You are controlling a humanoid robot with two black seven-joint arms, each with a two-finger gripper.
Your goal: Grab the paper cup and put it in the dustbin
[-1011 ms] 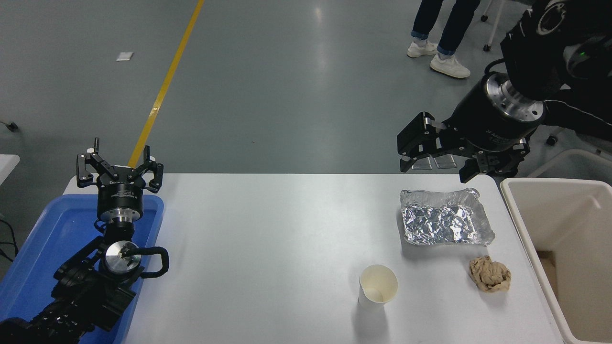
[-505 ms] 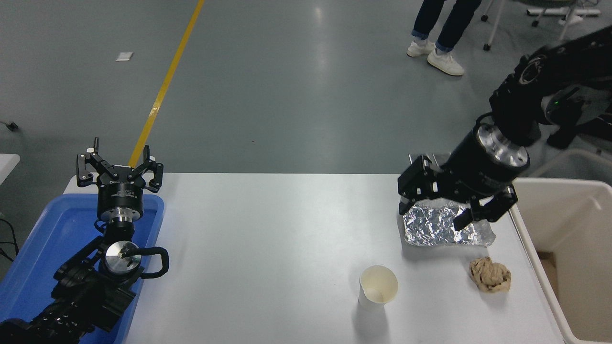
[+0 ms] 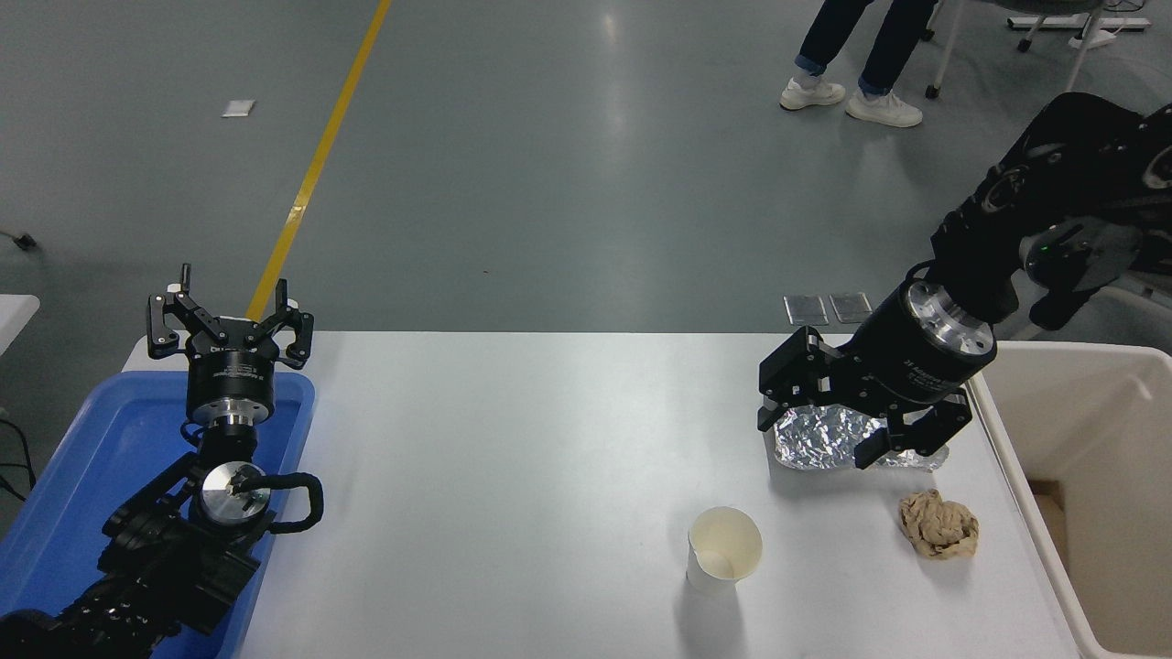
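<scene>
The right tool (image 3: 818,424) hangs over the crumpled sheet of aluminium foil (image 3: 829,437) at the worktop's far right, its two black fingers spread wide apart with nothing between them. Its arm comes in from the right edge and slants down toward the foil, hiding the sheet's far part. The paper cup (image 3: 723,547) stands upright on the white worktop (image 3: 513,476), nearer the camera than the tool and a little to its left, well apart from it and untouched; its open mouth shows a cream inside. To the cup's right, just in front of the foil, lies a crumpled brown paper ball (image 3: 938,523). The dustbin (image 3: 1080,430), a large cream bin with a thick rim, stands against the worktop's right edge, beside the foil and the ball. At the lower left the left tool (image 3: 229,329) is parked over the far end of a blue tray (image 3: 101,439), fingers spread open and empty. On the grey floor beyond the worktop are a yellow line (image 3: 316,165) and a person's legs (image 3: 856,55) in white shoes.
</scene>
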